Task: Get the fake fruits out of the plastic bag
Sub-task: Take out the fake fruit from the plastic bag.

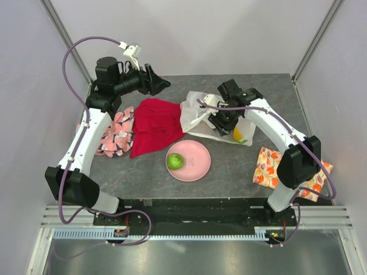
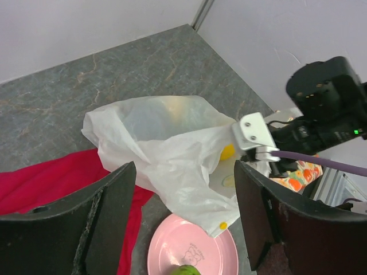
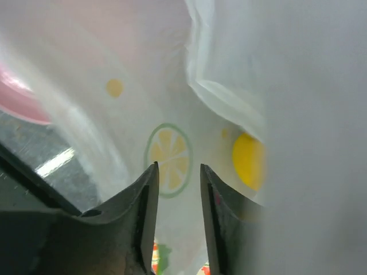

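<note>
From above, the grey stone-patterned worktop [image 1: 235, 172] carries a thin, crinkled, translucent white plastic bag [image 1: 194, 113] at its far middle, beside a rumpled red cloth [image 1: 153, 129] and a pink floral cloth [image 1: 117, 136]. A leafy round green cabbage [image 1: 175, 161] sits on the smooth pink plate [image 1: 198, 167], and an orange fruit-printed cloth [image 1: 268, 167] lies to the right. The left tool [image 1: 160, 82] hangs raised over the far left, while the right tool [image 1: 221, 129] reaches into the bag's mouth. From the left wrist, its dark fingers are spread wide with nothing between them. From the right wrist, the fingers stand close with a narrow gap against the film, and I cannot tell whether they pinch it. A smooth yellow fruit [image 3: 249, 160] shows through the bag.
</note>
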Controlling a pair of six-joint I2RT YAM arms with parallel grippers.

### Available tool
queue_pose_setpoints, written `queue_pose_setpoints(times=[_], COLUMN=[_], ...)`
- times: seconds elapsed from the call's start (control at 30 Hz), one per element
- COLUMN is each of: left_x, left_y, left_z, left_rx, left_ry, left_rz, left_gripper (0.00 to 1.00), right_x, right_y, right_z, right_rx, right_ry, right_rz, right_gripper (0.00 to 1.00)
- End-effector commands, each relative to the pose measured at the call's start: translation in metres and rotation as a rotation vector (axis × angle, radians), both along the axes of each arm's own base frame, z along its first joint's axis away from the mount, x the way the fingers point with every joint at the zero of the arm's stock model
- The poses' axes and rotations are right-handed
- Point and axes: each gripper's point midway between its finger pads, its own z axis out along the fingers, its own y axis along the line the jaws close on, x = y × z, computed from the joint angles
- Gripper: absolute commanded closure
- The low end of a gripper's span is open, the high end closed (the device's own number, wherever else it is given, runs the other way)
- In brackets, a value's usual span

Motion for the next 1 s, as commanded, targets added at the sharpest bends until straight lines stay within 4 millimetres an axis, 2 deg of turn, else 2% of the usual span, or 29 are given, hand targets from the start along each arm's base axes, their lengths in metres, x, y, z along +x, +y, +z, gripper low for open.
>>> queue_pose_setpoints(times=[0.0,0.13,0.23,0.3,0.33,0.4,0.43,0.5,0.63,0.73,0.8,0.9,0.93,0.97], left_x=[-0.002,-0.002,-0.002,-0.002,-0.002,-0.002,-0.002,-0.002,-0.002,-0.003,-0.004,-0.005,-0.004,-0.004], left_y=[-0.011,-0.013,-0.014,-0.014,-0.014,-0.014,-0.015,-0.015,-0.017,-0.018,-0.019,-0.018,-0.018,-0.018], left_z=[0.008,0.003,-0.002,-0.004,-0.006,-0.008,-0.01,-0.012,-0.012,-0.015,-0.016,-0.018,-0.018,-0.018], left_rx=[-0.029,-0.029,-0.025,-0.024,-0.023,-0.022,-0.022,-0.023,-0.028,-0.027,-0.026,-0.022,-0.019,-0.018], left_ry=[-0.023,-0.011,-0.002,0.0,0.004,0.009,0.014,0.019,0.024,0.032,0.033,0.036,0.032,0.031], left_rz=[-0.039,-0.046,-0.048,-0.048,-0.048,-0.051,-0.052,-0.053,-0.06,-0.065,-0.066,-0.067,-0.066,-0.066], left_gripper=[0.24,0.24,0.24,0.24,0.24,0.24,0.24,0.24,0.24,0.25,0.25,0.25,0.25,0.25], right_x=[0.037,0.045,0.047,0.046,0.047,0.051,0.053,0.054,0.058,0.066,0.073,0.081,0.083,0.084], right_y=[-0.011,-0.038,-0.059,-0.078,-0.084,-0.098,-0.101,-0.109,-0.108,-0.107,-0.103,-0.096,-0.093,-0.093], right_z=[-0.018,-0.041,-0.05,-0.055,-0.06,-0.057,-0.059,-0.061,-0.083,-0.104,-0.11,-0.103,-0.092,-0.086], right_rx=[-0.097,-0.2,-0.275,-0.339,-0.363,-0.417,-0.429,-0.464,-0.471,-0.479,-0.47,-0.425,-0.404,-0.397], right_ry=[-0.077,-0.063,-0.076,-0.091,-0.099,-0.138,-0.153,-0.164,-0.141,-0.13,-0.145,-0.18,-0.207,-0.218], right_rz=[-0.125,-0.188,-0.219,-0.245,-0.255,-0.287,-0.294,-0.305,-0.304,-0.311,-0.312,-0.289,-0.286,-0.286], right_gripper=[0.6,0.59,0.52,0.43,0.34,0.26,0.2,0.17,0.11,0.11,0.13,0.28,0.38,0.43])
